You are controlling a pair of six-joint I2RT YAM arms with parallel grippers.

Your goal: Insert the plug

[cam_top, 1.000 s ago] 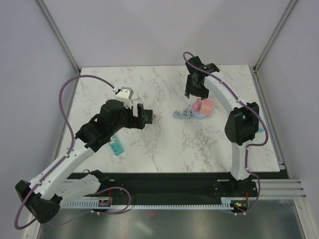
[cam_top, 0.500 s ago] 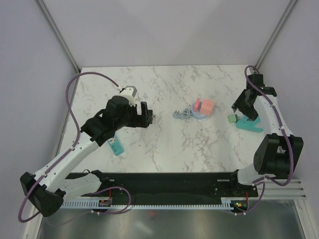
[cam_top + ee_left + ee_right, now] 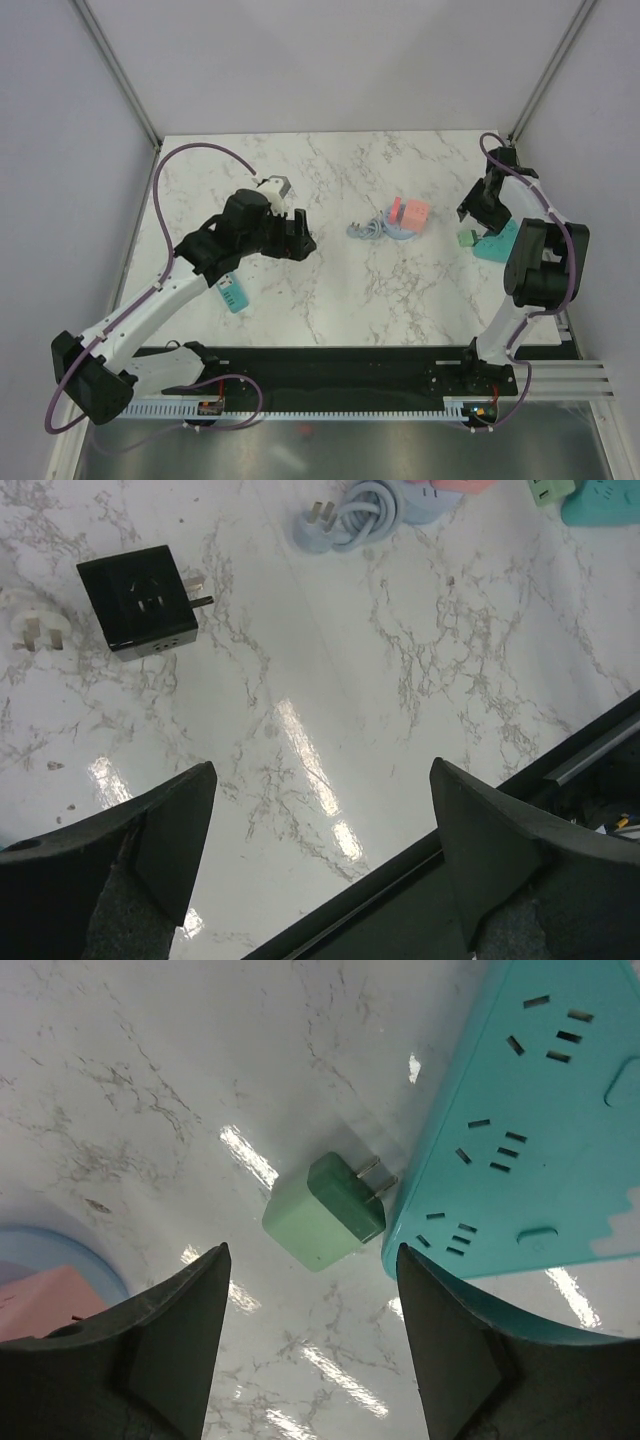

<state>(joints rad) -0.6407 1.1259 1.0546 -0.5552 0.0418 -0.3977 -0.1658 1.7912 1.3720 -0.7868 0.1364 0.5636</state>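
**Right pincer poised over the green plug, grasp not yet made**

The task's thing, a small pale-green two-pronged plug [image 3: 325, 1210], lies on its side on the white marble tabletop [image 3: 150, 1080] at the far right. Its flat prongs point at the side wall of a teal plastic power strip [image 3: 530, 1130] and reach just to that edge. The strip's sockets face upward, and none is filled.

The right pincer [image 3: 312, 1260] hangs above the plug with its jaws apart, one on each side of the plug's line. It holds nothing. The step in hand looks like the approach to the pick.

The left pincer [image 3: 322, 770] stands wide open and empty over bare marble. A black cube adapter [image 3: 138, 600] and a white plug [image 3: 35, 632] lie beyond it, and it seems to have no part in this step.

The next move probably calls for the right pincer to come down and close across the plug's body, clear of the prongs. The plug then has to be lifted and tipped so the prongs point down. They must line up with a two-slot socket before pressing. The light strip may slide under the push.
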